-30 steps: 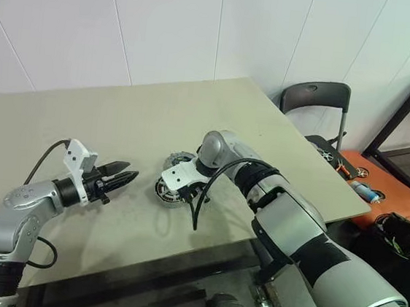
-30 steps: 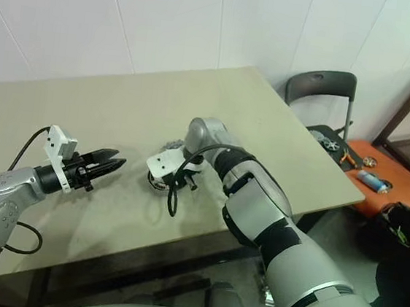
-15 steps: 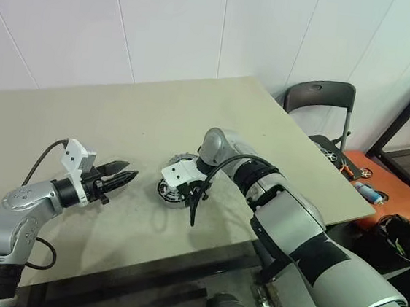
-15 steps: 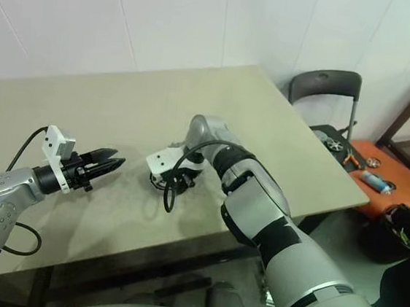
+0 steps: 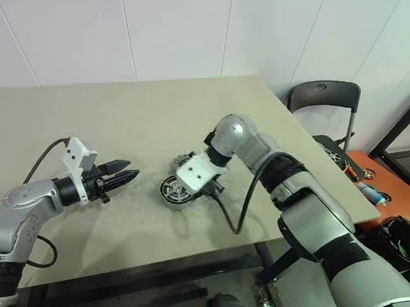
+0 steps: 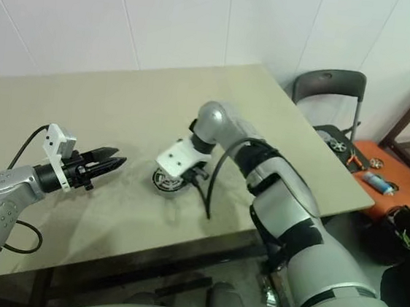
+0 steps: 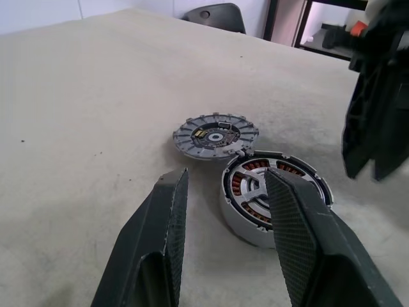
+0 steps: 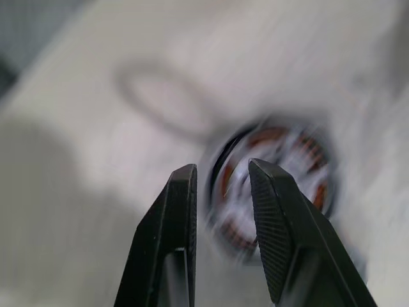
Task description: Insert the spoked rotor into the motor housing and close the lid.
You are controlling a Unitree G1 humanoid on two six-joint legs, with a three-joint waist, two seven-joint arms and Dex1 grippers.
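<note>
The motor housing (image 7: 275,195) lies on the table, copper windings showing inside its silver wall. The spoked rotor (image 7: 257,190) sits in it, silver spokes across the windings. The lid (image 7: 216,135), a flat grey ribbed disc, rests flat just behind the housing, touching it. My right gripper (image 8: 220,167) hangs pointing down just above the housing's right side, open, with nothing between its fingers. My left gripper (image 5: 131,169) hovers to the left of the housing (image 5: 175,189), pointing at it, open and empty.
The beige table (image 5: 121,115) ends close on the right and at the front. Off its right edge stand a black chair (image 5: 321,100) and an orange box (image 5: 377,190) with tools. A black cable (image 5: 239,216) loops down from my right wrist.
My right gripper has lifted off the housing and rolled, and its fingers have parted. The housing with the rotor now lies uncovered. The left arm has stayed still.
</note>
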